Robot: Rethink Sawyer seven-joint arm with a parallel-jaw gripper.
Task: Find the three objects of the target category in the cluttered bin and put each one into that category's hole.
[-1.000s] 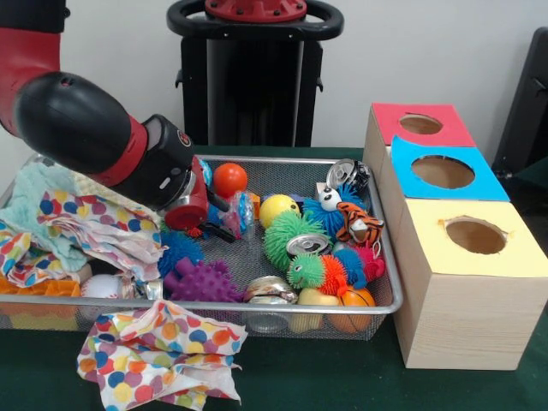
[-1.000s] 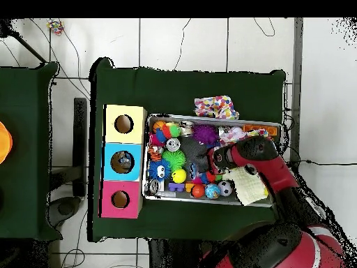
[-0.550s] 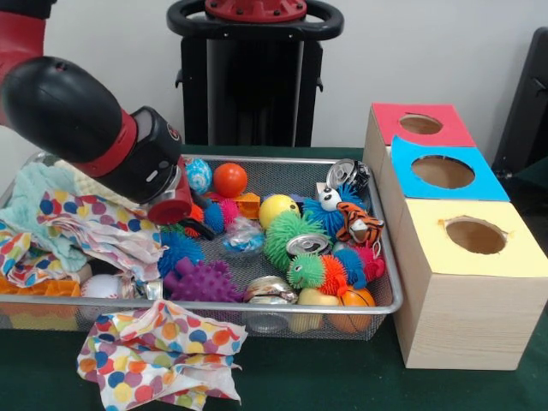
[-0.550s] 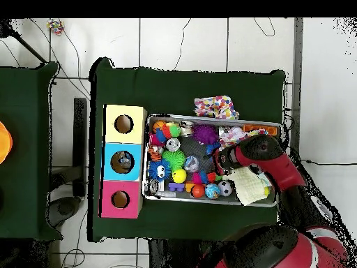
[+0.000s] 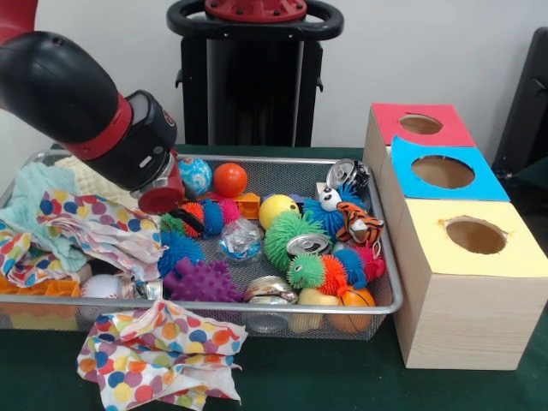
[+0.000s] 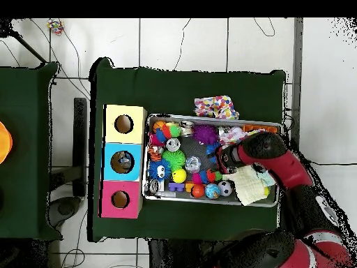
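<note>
The arm (image 5: 81, 107) slants down over the wire bin (image 5: 390, 295), its gripper (image 5: 181, 216) low among the toys at about nine o'clock from the bin's middle. The fingers are mostly hidden behind the red wrist, so I cannot tell how far apart they are or whether they hold anything. Just at its three o'clock lies a crumpled piece of clear plastic; a spiky orange-and-pink toy (image 5: 210, 214) sits right beside the tip. Cans (image 5: 306, 245) lie further toward three o'clock, among the green fuzzy ball (image 5: 282, 233). Spotted cloths (image 5: 103, 227) fill the nine o'clock end. Three boxes stand outside at three o'clock: red (image 5: 419, 125), blue (image 5: 443, 171), yellow (image 5: 475, 235).
</note>
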